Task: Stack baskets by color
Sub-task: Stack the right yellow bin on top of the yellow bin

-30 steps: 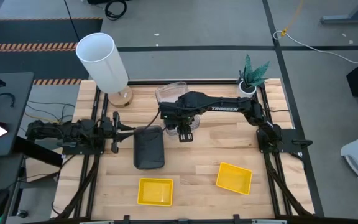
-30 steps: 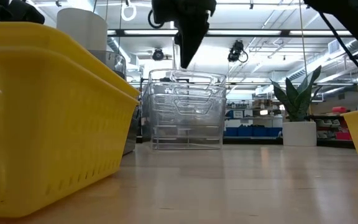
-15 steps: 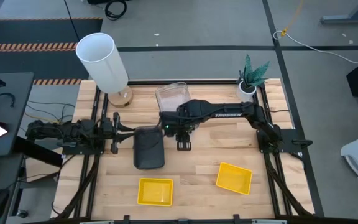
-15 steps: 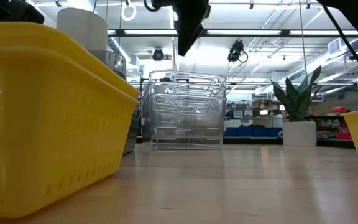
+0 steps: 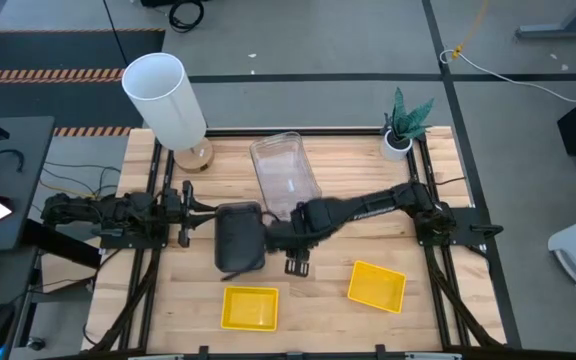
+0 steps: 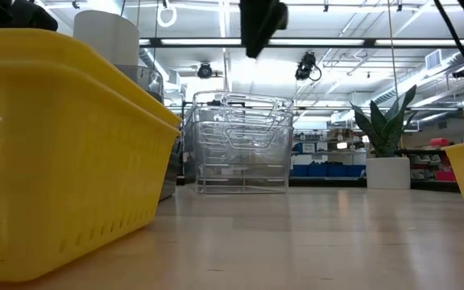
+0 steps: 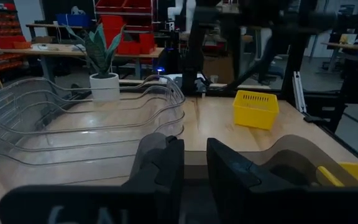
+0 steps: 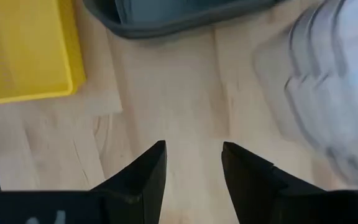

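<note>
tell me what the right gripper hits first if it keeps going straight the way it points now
Most likely bare table: the right gripper points down at wood, empty jaws open, between the grey basket and the yellow basket.

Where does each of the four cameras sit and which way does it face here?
High: overhead, straight down on the table, both arms.
Low: table height, level across past a yellow basket to the clear stack; an arm hangs above.
Left wrist: past the left hand over the clear stack, plant behind.
Right wrist: down past the open right hand at bare wood.
Low and left wrist views share the clear stack and plant.
</note>
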